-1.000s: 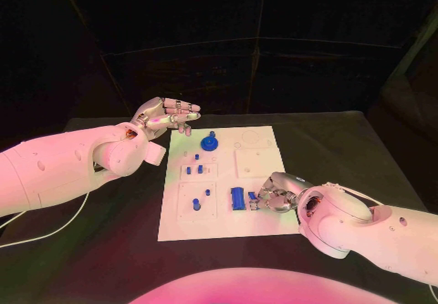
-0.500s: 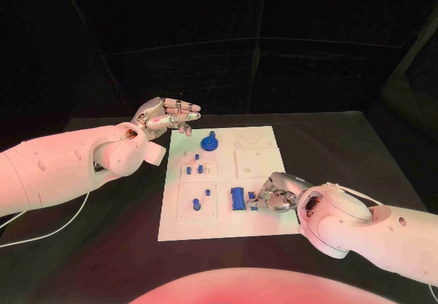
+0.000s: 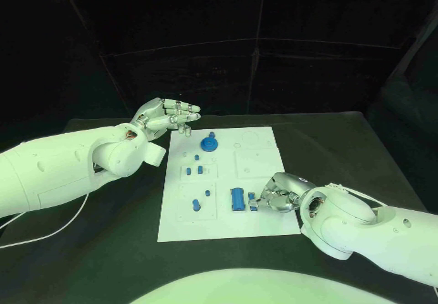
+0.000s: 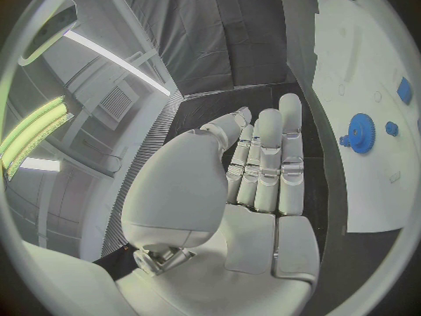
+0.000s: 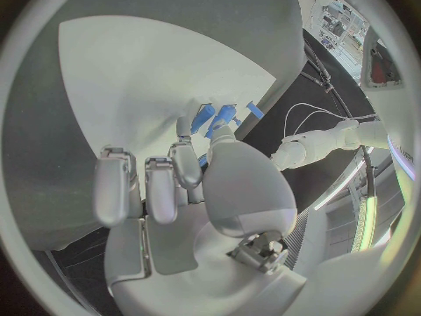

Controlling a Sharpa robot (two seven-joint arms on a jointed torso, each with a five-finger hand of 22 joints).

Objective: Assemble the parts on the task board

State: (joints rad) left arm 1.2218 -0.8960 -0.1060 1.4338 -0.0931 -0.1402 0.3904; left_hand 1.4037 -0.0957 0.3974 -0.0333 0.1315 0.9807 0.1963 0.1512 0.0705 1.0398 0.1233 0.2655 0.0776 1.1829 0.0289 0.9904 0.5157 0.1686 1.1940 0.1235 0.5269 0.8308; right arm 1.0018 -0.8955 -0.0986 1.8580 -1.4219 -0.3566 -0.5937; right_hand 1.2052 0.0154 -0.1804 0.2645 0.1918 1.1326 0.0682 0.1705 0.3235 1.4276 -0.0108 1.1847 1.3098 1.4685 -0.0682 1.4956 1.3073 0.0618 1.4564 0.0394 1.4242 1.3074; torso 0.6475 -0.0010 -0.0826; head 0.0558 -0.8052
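The white task board (image 3: 219, 218) lies in the middle of the black table. On it are a blue gear (image 3: 210, 144), a long blue block (image 3: 237, 198) and small blue parts (image 3: 194, 168) (image 3: 195, 204). My right hand (image 3: 276, 193) is down on the board's right side with its fingers curled, fingertips at a small blue part (image 3: 253, 202) beside the block. Blue parts (image 5: 215, 116) show just past my right hand's (image 5: 189, 182) fingertips; whether one is pinched I cannot tell. My left hand (image 3: 167, 117) is raised beyond the board's far left corner, holding nothing. Its fingers (image 4: 263, 168) are straight, with the gear (image 4: 360, 130) on the board (image 4: 368, 49) beyond.
Bare black table surrounds the board on all sides. A white cable (image 3: 41, 231) runs across the table at the left, under my left arm. Dark curtains close off the back.
My right hand's fingers have shifted very slightly beside the blue block. My left hand has stayed where it was.
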